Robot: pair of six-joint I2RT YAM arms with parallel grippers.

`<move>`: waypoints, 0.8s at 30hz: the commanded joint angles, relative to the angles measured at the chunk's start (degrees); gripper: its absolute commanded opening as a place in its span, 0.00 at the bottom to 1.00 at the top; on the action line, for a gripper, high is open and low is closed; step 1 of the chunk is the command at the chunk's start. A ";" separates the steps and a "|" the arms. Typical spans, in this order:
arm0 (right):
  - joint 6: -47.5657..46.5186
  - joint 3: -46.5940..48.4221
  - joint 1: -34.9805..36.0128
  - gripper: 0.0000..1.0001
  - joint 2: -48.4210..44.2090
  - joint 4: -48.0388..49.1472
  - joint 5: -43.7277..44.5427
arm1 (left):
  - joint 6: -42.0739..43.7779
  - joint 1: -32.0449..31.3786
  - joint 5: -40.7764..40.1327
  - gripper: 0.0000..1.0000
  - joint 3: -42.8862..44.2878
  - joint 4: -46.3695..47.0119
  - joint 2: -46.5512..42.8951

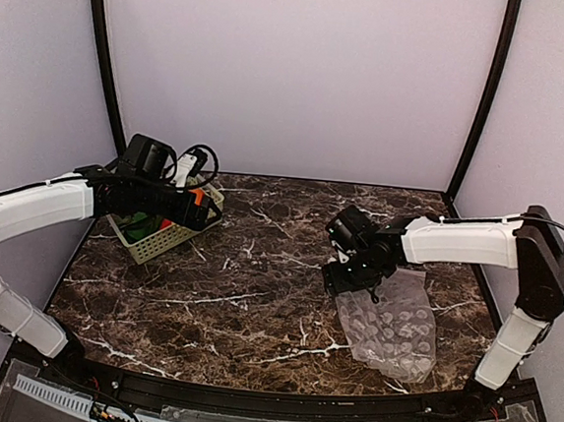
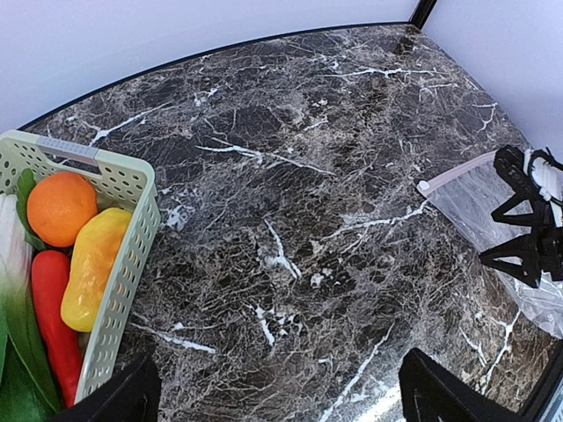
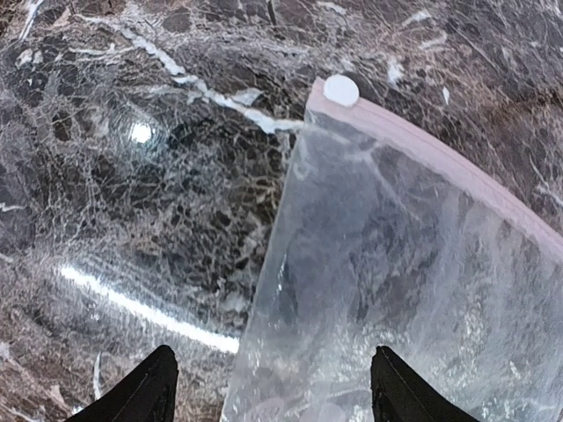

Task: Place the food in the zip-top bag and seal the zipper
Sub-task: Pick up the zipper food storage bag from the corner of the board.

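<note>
My right gripper [image 3: 273, 397] hangs with its two dark fingers spread, gripping nothing. Beneath and between them the clear, floppy, dot-printed plastic zip-top bag [image 3: 396, 290] lies flat on the brown marble tabletop [image 3: 132, 176], with its pale pink zipper strip [image 3: 440, 154] running across ahead of my fingertips. My left gripper [image 2: 281, 397] is also spread wide and empty over bare marble, and off to its left the pale green lattice plastic basket [image 2: 132, 255] holds the round orange toy fruit [image 2: 60, 207], the yellow-orange piece [image 2: 92, 264], the red chili [image 2: 51, 325] and the green-and-white bok choy [image 2: 10, 264].
</note>
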 commanded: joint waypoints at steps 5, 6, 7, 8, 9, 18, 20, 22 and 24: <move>-2.57 7.67 0.22 0.65 7.90 -2.55 9.05 | -1.62 0.16 0.40 0.95 0.49 0.17 -0.66; -2.73 8.14 0.25 0.64 8.36 -2.85 9.58 | -1.70 0.16 0.59 0.95 0.50 0.16 -0.65; -2.89 8.38 0.24 0.63 8.72 -2.92 9.90 | -1.83 0.16 0.73 0.95 0.55 0.13 -0.63; -3.01 8.48 0.22 0.61 9.01 -2.97 10.12 | -1.85 0.16 0.85 0.95 0.59 0.14 -0.68; -3.17 8.46 0.22 0.59 9.26 -3.02 10.38 | -1.87 0.16 0.86 0.95 0.59 0.14 -0.77; -3.19 7.77 0.09 0.41 10.25 -3.17 10.57 | -1.62 0.16 0.25 0.95 0.65 -0.03 -1.33; -3.56 7.96 0.05 0.36 10.55 -3.16 10.16 | -1.65 0.16 0.36 0.95 0.65 -0.07 -1.28; -3.73 8.01 0.00 0.32 10.74 -3.18 9.92 | -1.68 0.16 0.41 0.95 0.64 -0.04 -1.23; -3.74 7.90 -0.09 0.28 10.75 -3.11 9.60 | -1.69 0.16 0.42 0.95 0.62 -0.03 -1.32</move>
